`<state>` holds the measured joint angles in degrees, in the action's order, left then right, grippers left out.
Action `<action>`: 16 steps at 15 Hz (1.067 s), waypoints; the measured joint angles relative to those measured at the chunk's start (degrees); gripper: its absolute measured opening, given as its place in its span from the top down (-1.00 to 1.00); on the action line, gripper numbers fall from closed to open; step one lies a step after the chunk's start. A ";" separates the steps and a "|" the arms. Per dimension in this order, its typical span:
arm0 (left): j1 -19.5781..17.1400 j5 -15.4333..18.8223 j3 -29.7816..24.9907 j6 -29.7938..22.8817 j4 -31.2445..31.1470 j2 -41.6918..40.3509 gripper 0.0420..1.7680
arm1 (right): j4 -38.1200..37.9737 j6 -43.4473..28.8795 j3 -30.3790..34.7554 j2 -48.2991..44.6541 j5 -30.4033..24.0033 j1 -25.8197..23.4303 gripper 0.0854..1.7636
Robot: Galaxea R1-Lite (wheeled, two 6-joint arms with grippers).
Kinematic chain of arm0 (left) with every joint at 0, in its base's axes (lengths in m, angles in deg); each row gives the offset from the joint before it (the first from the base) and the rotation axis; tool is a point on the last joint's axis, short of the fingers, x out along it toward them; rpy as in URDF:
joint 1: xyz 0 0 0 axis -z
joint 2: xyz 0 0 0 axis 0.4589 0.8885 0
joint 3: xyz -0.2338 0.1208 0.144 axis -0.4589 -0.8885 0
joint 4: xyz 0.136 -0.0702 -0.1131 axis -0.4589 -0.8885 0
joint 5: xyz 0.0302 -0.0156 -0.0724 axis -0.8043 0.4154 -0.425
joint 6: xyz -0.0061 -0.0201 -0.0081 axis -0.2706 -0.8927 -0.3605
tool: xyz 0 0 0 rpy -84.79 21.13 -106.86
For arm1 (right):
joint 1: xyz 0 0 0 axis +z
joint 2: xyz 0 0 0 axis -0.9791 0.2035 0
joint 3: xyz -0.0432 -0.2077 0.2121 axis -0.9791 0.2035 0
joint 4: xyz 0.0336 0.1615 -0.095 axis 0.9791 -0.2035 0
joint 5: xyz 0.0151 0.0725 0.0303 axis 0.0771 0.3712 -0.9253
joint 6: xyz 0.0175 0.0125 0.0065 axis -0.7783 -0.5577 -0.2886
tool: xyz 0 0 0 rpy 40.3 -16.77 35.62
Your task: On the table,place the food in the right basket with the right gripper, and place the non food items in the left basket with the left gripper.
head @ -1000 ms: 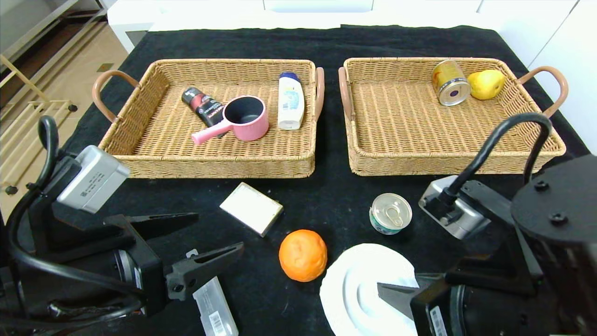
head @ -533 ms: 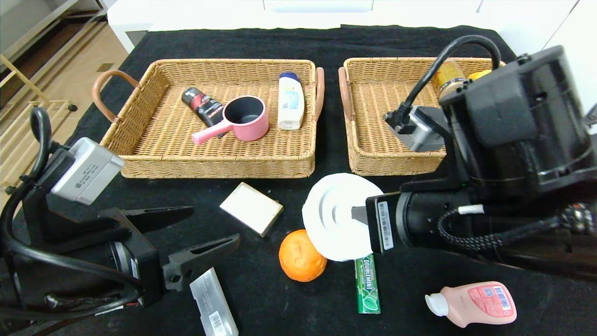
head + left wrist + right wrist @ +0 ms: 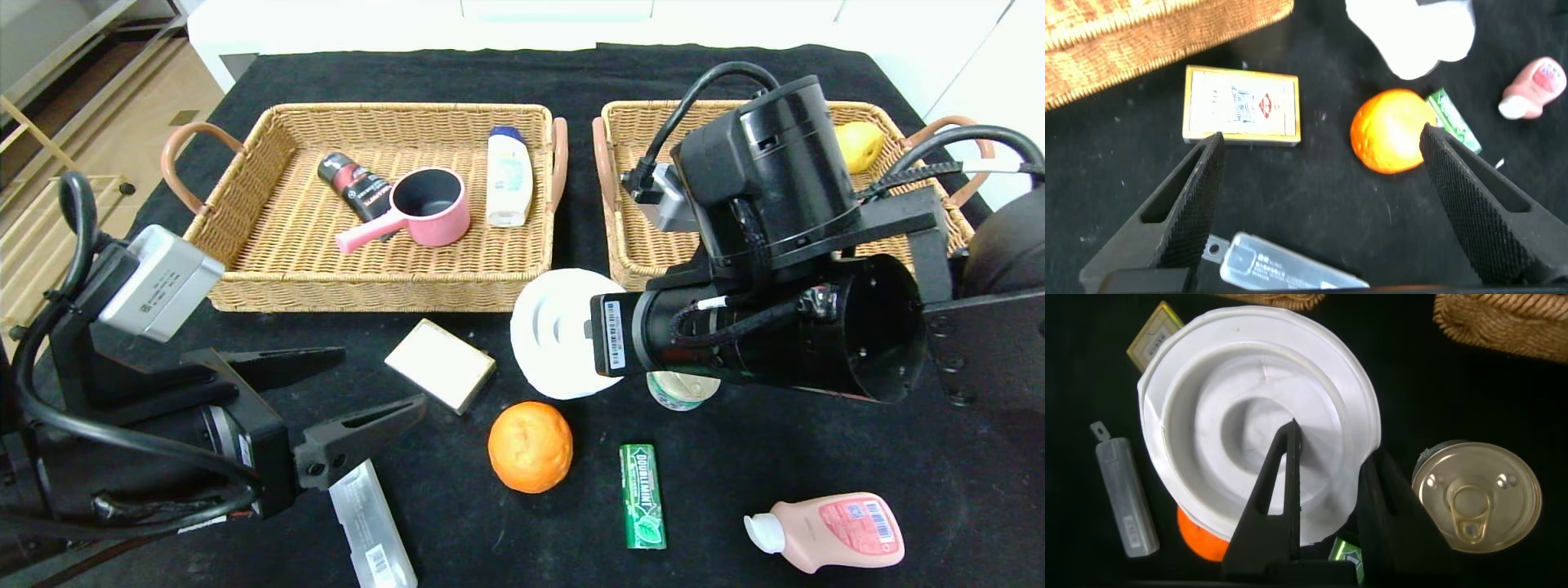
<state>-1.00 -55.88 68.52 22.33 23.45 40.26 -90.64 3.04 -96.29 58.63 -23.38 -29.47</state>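
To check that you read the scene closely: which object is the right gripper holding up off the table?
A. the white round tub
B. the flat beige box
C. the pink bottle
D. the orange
A: the right gripper is shut on the rim of the white round tub, while the orange, pink bottle and flat beige box lie on the black cloth.

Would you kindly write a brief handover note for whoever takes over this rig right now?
Right gripper: shut on the white tub, lifted between the baskets' near ends.
Left gripper: open, idle over the clear case.
Right basket: pear, gold tin.
Left basket: pink pot, two bottles.
Still on the table: orange, tin, gum, beige box, clear case, pink bottle.
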 joint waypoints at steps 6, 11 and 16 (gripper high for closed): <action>-0.06 -0.07 -0.21 0.00 0.41 0.05 -0.94 | 1.96 -0.11 -2.23 3.61 0.15 -2.79 0.52; -0.04 -0.07 -0.21 0.00 0.44 -0.01 -0.94 | 1.96 -0.30 -2.60 4.44 0.17 -4.33 0.52; -0.04 -0.07 -0.21 0.00 0.44 0.00 -0.94 | 1.74 -0.20 -2.56 4.50 0.17 -4.44 0.52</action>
<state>-1.03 -55.95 68.32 22.33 23.88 40.26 -88.90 2.84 -98.85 63.13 -23.21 -33.91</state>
